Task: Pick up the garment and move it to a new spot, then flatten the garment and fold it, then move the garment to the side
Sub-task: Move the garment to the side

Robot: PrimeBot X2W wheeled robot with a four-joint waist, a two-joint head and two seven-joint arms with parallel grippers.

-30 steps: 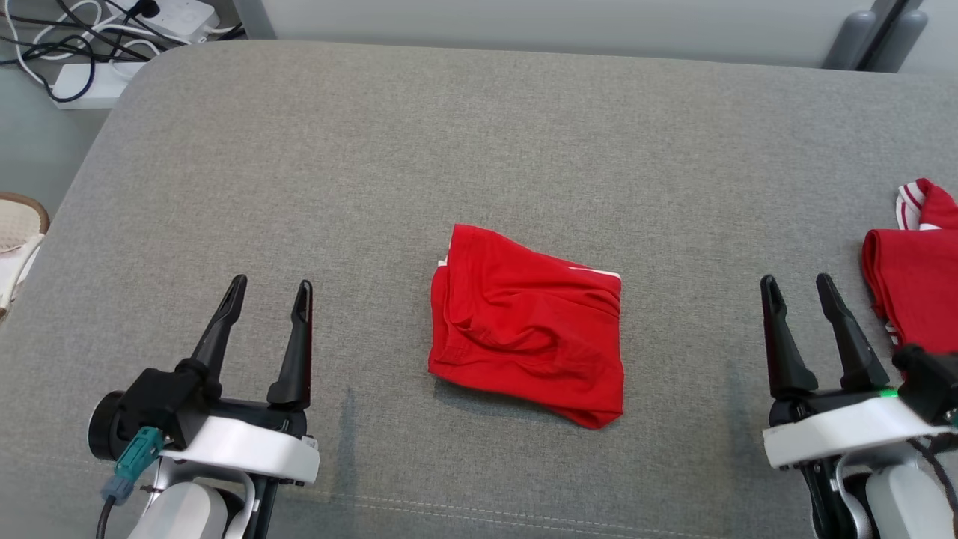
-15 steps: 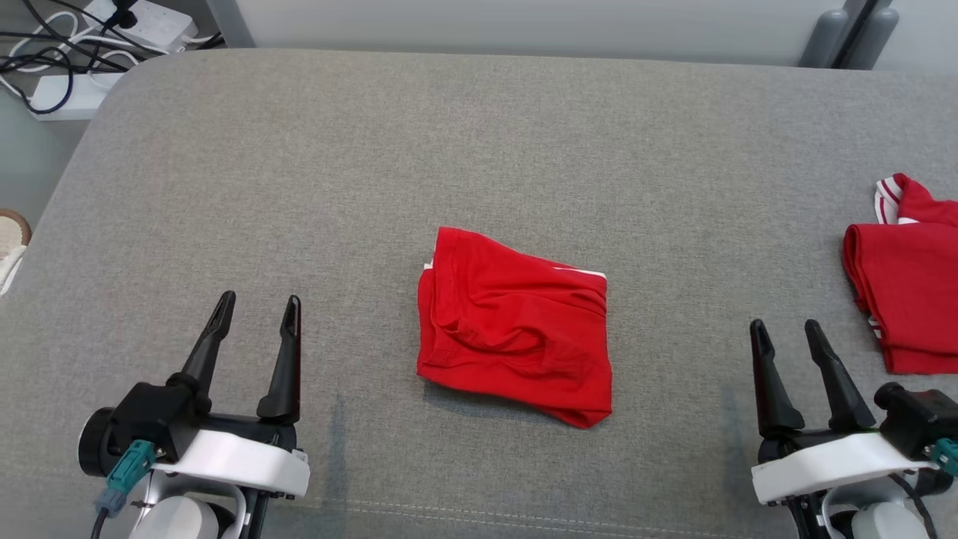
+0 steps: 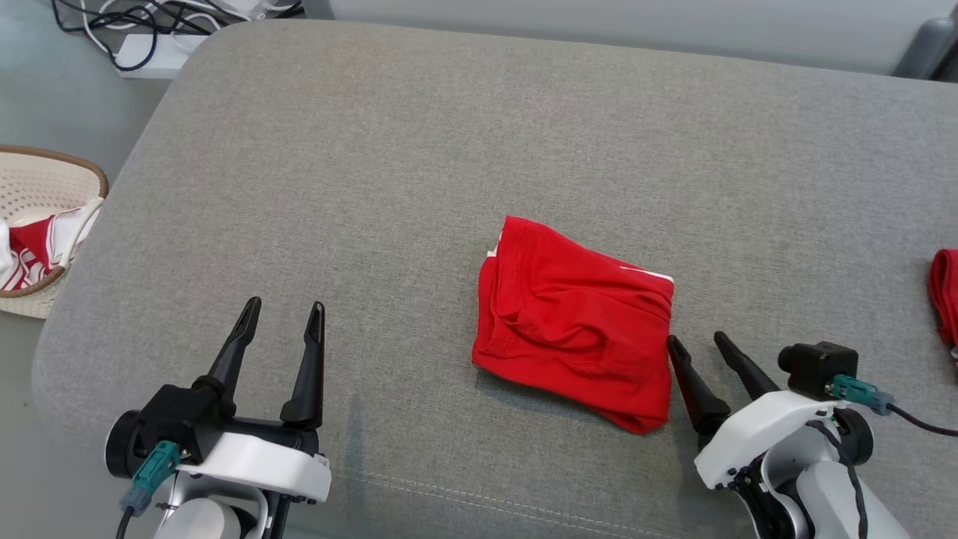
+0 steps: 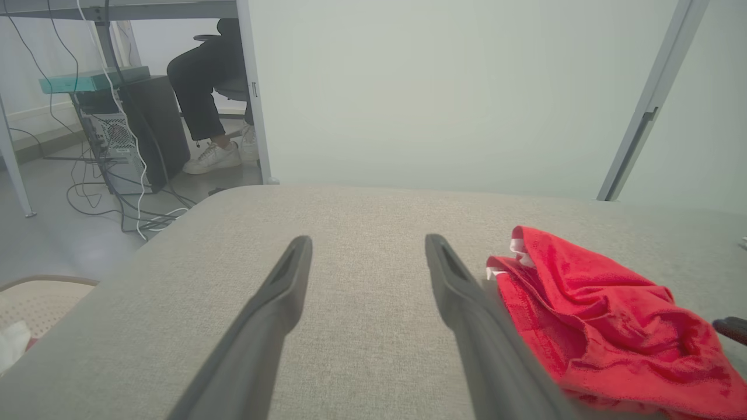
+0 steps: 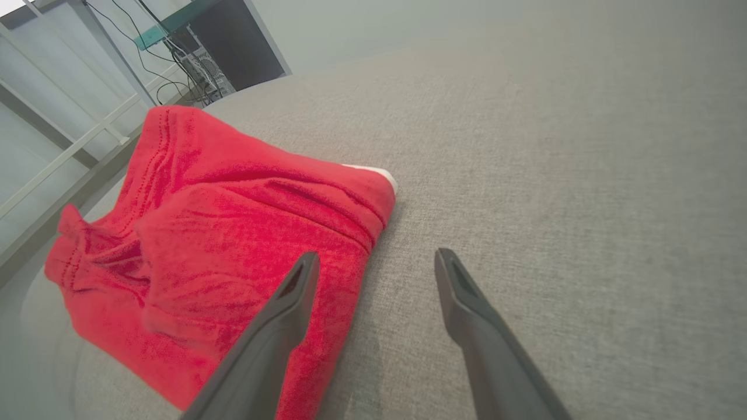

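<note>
A folded red garment (image 3: 576, 326) with a thin white trim lies on the grey cushion (image 3: 419, 165), a little right of centre. My right gripper (image 3: 700, 343) is open, tilted left, at the garment's right edge; in the right wrist view its left finger overlaps the garment (image 5: 233, 233) while the right finger hangs over bare cushion. My left gripper (image 3: 284, 308) stands open and empty at the lower left, well apart from the cloth. The left wrist view shows the garment (image 4: 589, 309) to the right of my open fingers.
A second red cloth (image 3: 944, 288) pokes in at the right edge. A wicker basket (image 3: 45, 168) holding red-and-white cloth sits on the floor to the left. Cables and a power strip (image 3: 157, 45) lie beyond the far left corner. A seated person's legs (image 4: 204, 87) show past the cushion.
The camera has swung left, so the basket came into view and the second cloth slid toward the edge. My right gripper has moved left up to the garment's right edge. The left gripper stays open.
</note>
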